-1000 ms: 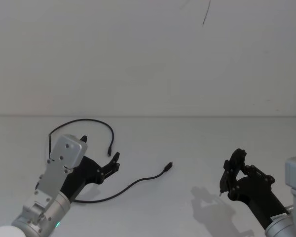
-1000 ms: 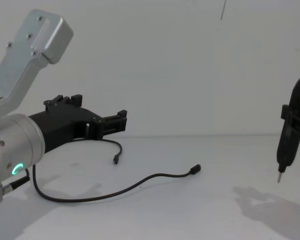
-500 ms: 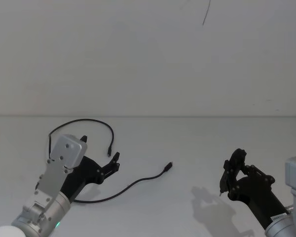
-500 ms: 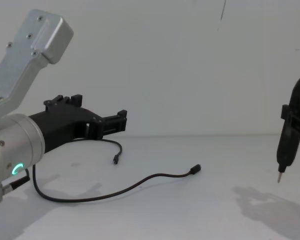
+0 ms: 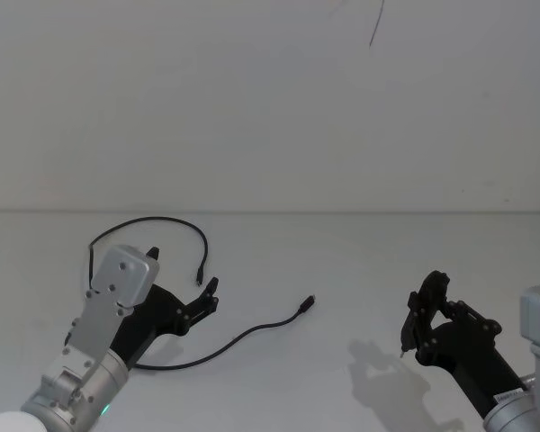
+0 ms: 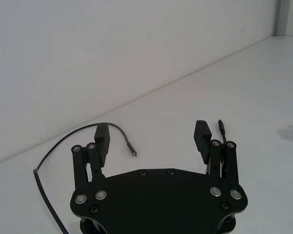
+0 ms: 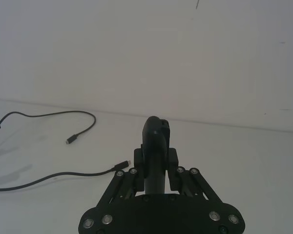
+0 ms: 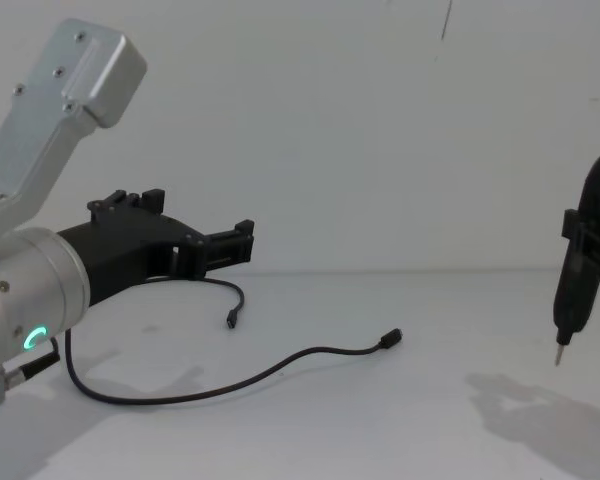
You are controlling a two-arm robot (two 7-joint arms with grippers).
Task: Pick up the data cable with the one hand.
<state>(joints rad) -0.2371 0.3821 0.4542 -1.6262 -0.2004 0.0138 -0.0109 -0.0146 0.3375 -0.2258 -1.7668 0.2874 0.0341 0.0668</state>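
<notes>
Bare table (image 5: 360, 261) all round the cable. My left gripper (image 6: 151, 131), jaws apart, hangs over the cable (image 5: 243, 335) loop; right gripper (image 5: 412, 324) parked, closed.

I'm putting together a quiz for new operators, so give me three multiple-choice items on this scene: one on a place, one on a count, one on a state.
1. Where does the data cable lie?
A. on the table, near the left pincer
B. draped over a box
C. hung on the wall

2. How many of its plug ends show?
A. none
B. one
C. two

3. The left pincer is:
A. shut on the cable
B. open and empty
C. shut on nothing

Answers:
1. A: the cable curls across the table by the left pincer, while the right pincer hangs apart at the right.
2. C: one plug lies by the left pincer and one farther right.
3. B: its fingers stand apart with nothing between them.
</notes>
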